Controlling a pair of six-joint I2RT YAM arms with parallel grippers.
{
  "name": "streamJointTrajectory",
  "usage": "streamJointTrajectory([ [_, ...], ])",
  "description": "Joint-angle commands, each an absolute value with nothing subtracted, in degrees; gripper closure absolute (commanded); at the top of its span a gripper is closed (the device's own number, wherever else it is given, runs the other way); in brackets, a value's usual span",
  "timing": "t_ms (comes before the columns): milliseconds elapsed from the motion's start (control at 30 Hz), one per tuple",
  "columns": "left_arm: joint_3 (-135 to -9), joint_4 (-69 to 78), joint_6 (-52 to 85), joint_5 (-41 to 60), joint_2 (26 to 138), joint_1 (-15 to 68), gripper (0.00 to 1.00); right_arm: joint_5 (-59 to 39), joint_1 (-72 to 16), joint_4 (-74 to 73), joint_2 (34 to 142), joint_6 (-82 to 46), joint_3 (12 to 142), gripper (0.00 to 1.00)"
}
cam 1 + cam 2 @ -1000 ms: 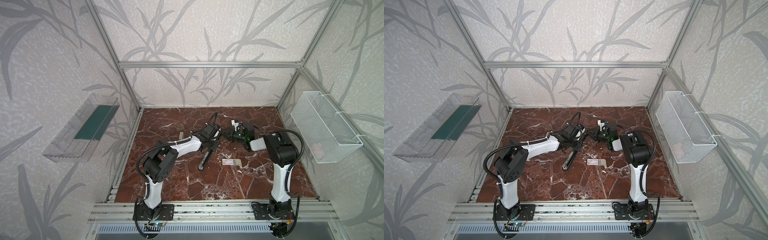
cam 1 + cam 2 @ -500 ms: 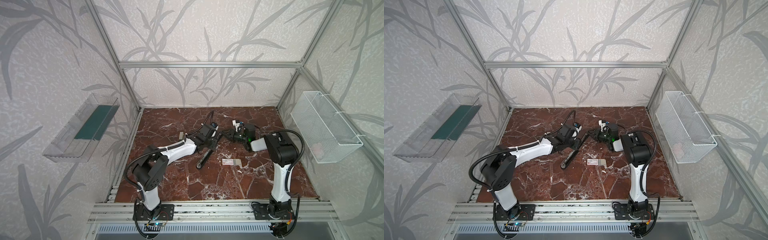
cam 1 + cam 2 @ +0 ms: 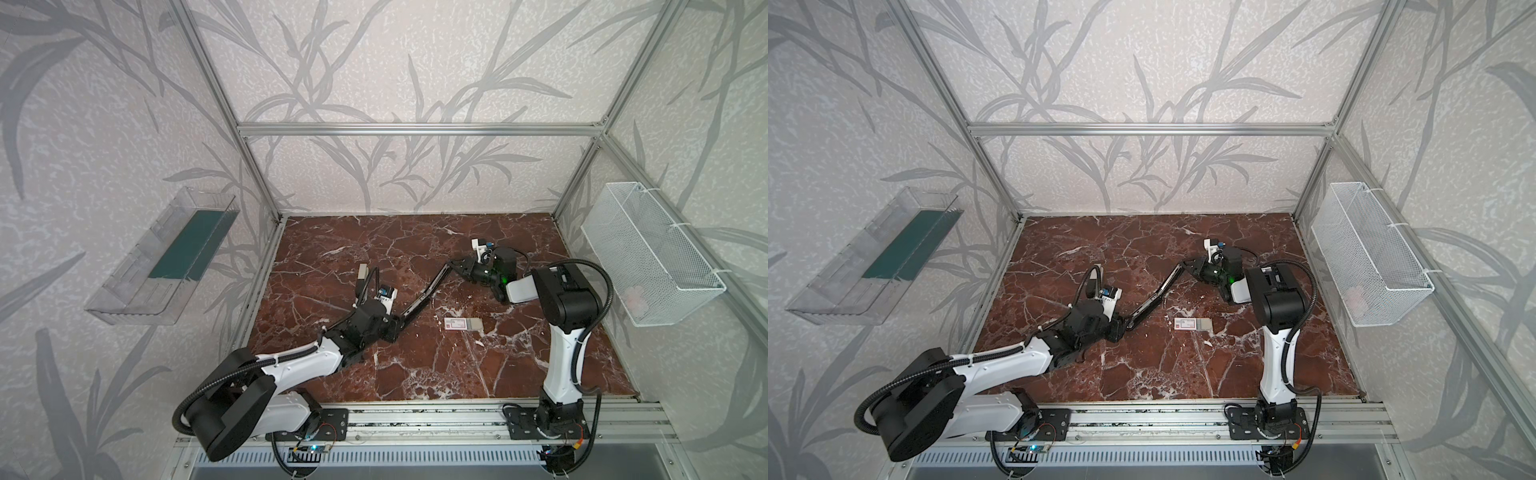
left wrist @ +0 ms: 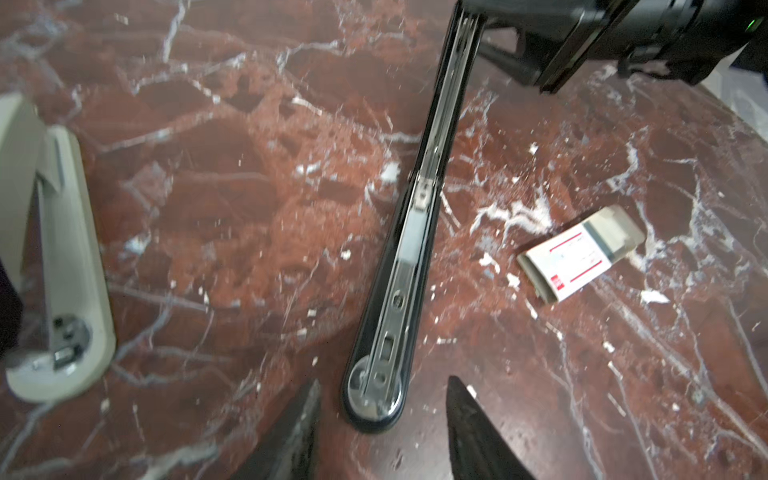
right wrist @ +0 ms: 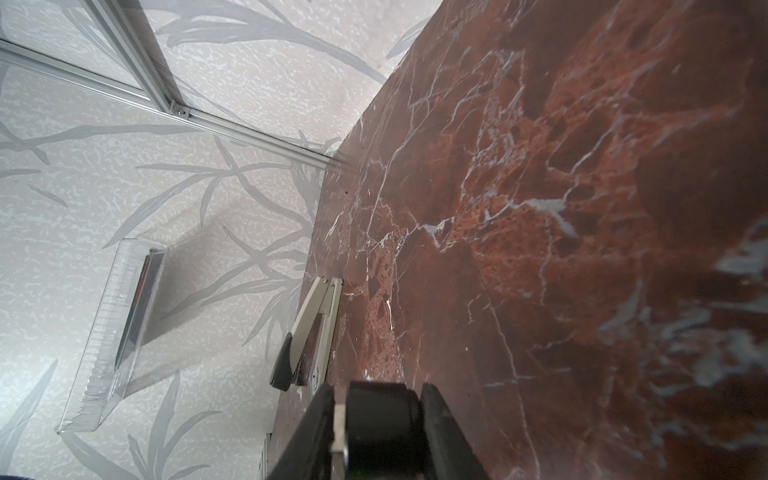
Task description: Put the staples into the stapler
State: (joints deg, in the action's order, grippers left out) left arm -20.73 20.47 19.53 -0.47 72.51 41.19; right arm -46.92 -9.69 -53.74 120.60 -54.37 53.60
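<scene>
A black stapler [image 3: 419, 297] is swung open into one long bar, its metal channel [image 4: 409, 249] facing up. Its far end is raised, with my right gripper [image 3: 457, 266] shut on it; in the right wrist view that black end [image 5: 378, 419] fills the gap between the jaws. Its rounded near end [image 4: 374, 390] rests on the marble between the fingers of my open left gripper [image 4: 383, 382], which do not touch it. The staples' white box with red print [image 3: 462, 324] lies right of the stapler, with a grey band at its open end [image 4: 598, 239].
A beige stapler [image 3: 362, 274] lies left of my left wrist, seen half open in the right wrist view [image 5: 316, 328]. A clear tray [image 3: 166, 257] hangs on the left wall and a white wire basket [image 3: 648, 257] on the right wall.
My left gripper has slid back from near the right gripper to the black stapler's near end and opened. The stapler has turned a little, its far end still in the right gripper.
</scene>
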Motion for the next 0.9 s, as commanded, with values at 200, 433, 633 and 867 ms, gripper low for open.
streamJointTrajectory([
  [200, -13.5, 49.7, 22.6, -1.1, 81.9, 41.1, 0.52, -47.8, -9.5, -57.3, 117.6, -54.4, 52.5, 0.75],
  [433, -9.3, 71.8, 21.6, 2.1, 93.9, 41.0, 0.58, -47.9, -9.5, -57.7, 117.6, -54.9, 52.5, 0.74],
  [633, -10.1, 71.4, 20.7, 3.4, 94.3, 41.0, 0.62, -47.8, -9.5, -57.2, 117.6, -54.6, 52.6, 0.74],
  [867, -10.9, 71.5, 20.6, 4.9, 95.6, 40.9, 0.71, -47.8, -9.6, -57.4, 117.6, -54.9, 52.6, 0.75],
])
